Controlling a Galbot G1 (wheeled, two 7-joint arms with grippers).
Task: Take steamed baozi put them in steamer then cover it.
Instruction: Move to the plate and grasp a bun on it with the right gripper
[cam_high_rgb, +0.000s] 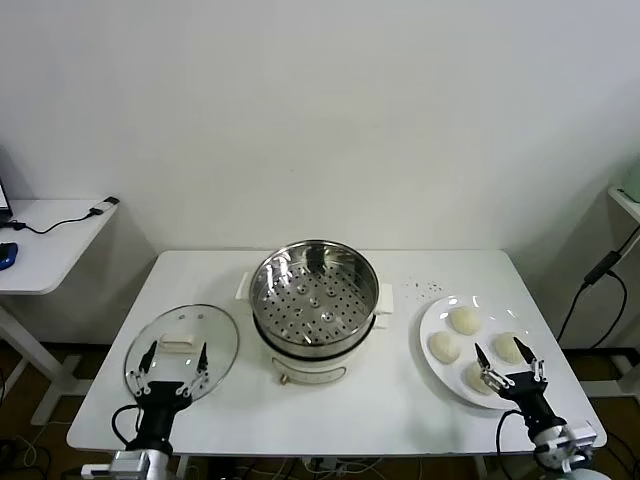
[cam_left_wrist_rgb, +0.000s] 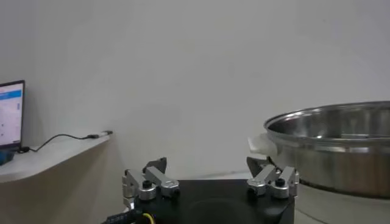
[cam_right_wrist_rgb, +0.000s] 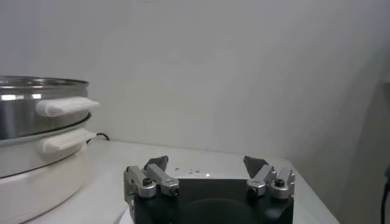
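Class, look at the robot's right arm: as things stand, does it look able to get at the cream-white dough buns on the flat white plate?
Probably yes. The right claw stands open at the near edge of the flat white plate, right by the four cream-white dough buns, which lie uncovered with nothing between them and it.

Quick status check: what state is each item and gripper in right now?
steamer: uncovered, perforated tray empty.
cover: off, lying flat on the table left of the steamer.
steamed baozi: four, all on the white plate.
left gripper: open, over the cover.
right gripper: open, over the plate.
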